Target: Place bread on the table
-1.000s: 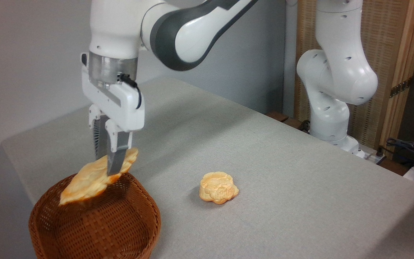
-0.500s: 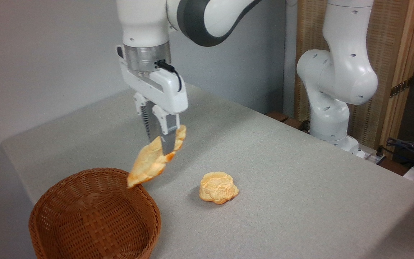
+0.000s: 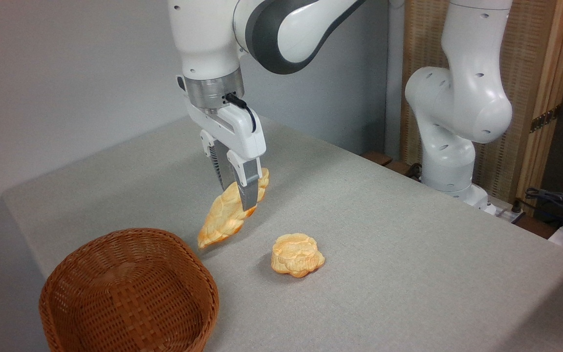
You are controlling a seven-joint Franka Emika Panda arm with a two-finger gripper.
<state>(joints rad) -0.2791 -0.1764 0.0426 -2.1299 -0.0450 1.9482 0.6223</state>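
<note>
Jaws of the gripper (image 3: 241, 195) pinch the leaf-shaped bread (image 3: 230, 214), which hangs tilted above the grey surface (image 3: 384, 244), between the wicker basket (image 3: 130, 293) and flower-shaped bun (image 3: 297, 254).

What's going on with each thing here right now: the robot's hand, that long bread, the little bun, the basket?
hand: shut on the bread, above the table.
bread: held tilted, low end down near the table; contact unclear.
flower-shaped bun: resting flat on the cloth, untouched.
wicker basket: upright, nothing visible inside.
</note>
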